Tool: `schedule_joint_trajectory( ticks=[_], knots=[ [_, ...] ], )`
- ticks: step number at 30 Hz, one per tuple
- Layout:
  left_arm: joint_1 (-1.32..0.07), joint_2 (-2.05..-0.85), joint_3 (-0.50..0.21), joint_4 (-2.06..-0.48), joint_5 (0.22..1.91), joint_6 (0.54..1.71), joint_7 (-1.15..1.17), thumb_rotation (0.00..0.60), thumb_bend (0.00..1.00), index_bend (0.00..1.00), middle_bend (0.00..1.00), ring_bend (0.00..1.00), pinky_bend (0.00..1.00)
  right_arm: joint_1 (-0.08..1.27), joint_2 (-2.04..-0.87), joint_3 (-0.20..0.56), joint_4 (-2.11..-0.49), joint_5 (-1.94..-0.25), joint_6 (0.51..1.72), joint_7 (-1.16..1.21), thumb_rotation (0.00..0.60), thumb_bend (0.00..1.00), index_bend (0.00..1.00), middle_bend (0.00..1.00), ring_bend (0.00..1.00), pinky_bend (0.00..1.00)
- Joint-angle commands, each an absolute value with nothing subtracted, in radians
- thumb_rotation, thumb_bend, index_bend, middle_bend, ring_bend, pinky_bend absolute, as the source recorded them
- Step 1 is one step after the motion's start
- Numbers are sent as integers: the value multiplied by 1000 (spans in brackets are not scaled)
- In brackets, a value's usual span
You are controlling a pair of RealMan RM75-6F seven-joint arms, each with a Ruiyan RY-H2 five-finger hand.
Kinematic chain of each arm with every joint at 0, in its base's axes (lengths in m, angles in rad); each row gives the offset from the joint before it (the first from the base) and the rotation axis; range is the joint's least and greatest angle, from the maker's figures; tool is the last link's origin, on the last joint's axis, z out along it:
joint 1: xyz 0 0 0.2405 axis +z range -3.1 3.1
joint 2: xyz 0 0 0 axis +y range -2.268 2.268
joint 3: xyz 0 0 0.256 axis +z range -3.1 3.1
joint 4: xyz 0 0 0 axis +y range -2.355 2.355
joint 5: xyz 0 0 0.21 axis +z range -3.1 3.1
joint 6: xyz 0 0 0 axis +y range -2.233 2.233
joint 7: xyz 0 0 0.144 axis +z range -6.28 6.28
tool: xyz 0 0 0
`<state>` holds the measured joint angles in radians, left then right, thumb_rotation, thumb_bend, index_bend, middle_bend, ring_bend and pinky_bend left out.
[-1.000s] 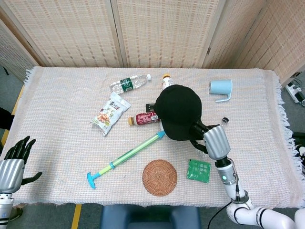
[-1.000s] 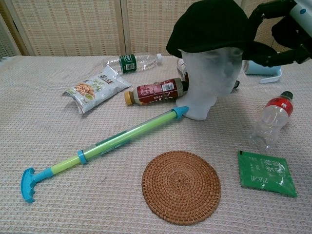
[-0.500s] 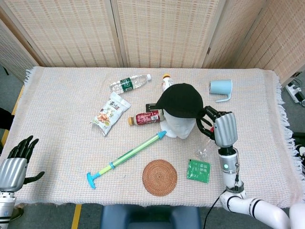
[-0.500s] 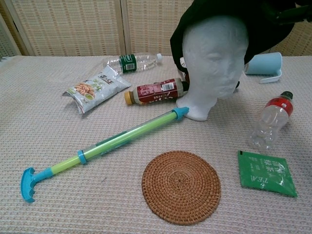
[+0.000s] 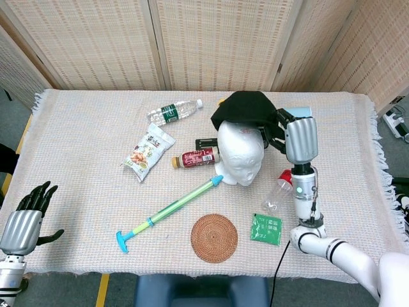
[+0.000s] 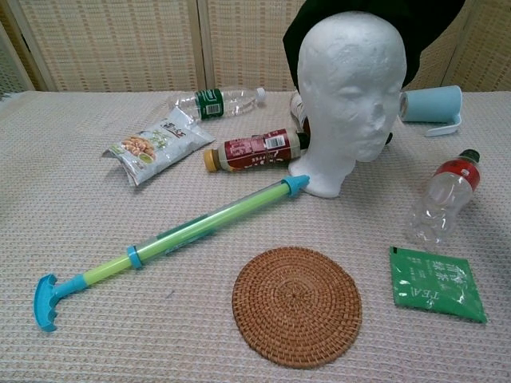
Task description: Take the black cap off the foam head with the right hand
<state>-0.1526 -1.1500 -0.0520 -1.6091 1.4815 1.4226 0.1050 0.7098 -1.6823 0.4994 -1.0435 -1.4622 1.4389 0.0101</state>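
Observation:
The white foam head (image 5: 239, 154) (image 6: 349, 96) stands bare near the table's middle. The black cap (image 5: 245, 109) (image 6: 431, 28) hangs behind and above it, off the crown. My right hand (image 5: 295, 135) grips the cap's right side in the head view; the chest view shows only the cap at the top edge, not the hand. My left hand (image 5: 27, 219) hovers at the lower left beside the table's front corner, fingers spread and holding nothing.
A green and blue rod (image 5: 169, 207) lies in front of the head, with a woven coaster (image 5: 214, 237) and green tea packet (image 5: 266, 229) nearer me. A red-labelled bottle (image 5: 278, 192), light blue cup (image 6: 432, 104), snack bag (image 5: 147, 152) and other bottles (image 5: 172, 112) surround the head.
My right hand has lifted the cap up and back off the foam head, leaving the white crown bare. The left hand has barely shifted.

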Motion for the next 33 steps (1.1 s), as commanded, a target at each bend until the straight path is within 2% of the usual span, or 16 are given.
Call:
schedule_joint_trajectory(
  ticks=[1, 9, 19, 23, 30, 32, 33],
  knots=[
    [-153, -1149, -52, -1611, 1480, 1422, 107, 600, 133, 59, 58, 70, 194, 743, -1667, 507, -972, -1440, 1405, 31, 600, 623, 891, 741, 961, 1000],
    [-159, -1151, -49, -1620, 1480, 1412, 116, 600, 133, 57, 58, 68, 192, 695, -1582, 471, -961, -1422, 1418, 73, 600, 625, 893, 742, 961, 1000],
    [-158, -1154, -38, -1632, 1489, 1413, 120, 600, 133, 58, 58, 68, 190, 587, -1488, 364, -1025, -1403, 1375, 117, 600, 625, 894, 743, 961, 1000],
    [-154, -1155, -33, -1639, 1491, 1416, 124, 600, 133, 57, 58, 67, 190, 584, -1502, 327, -991, -1394, 1323, 142, 600, 626, 894, 743, 961, 1000],
    [-146, -1147, -28, -1658, 1490, 1423, 140, 600, 133, 57, 59, 66, 188, 627, -1592, 271, -813, -1397, 1211, 189, 600, 624, 887, 743, 957, 1000],
    [-145, -1145, -27, -1663, 1490, 1424, 145, 600, 133, 57, 58, 66, 188, 636, -1612, 260, -772, -1395, 1181, 193, 600, 603, 850, 735, 928, 1000],
    [-145, -1145, -27, -1665, 1490, 1424, 147, 600, 133, 57, 58, 66, 188, 641, -1621, 251, -751, -1394, 1157, 189, 600, 559, 796, 713, 876, 1000]
  ],
)
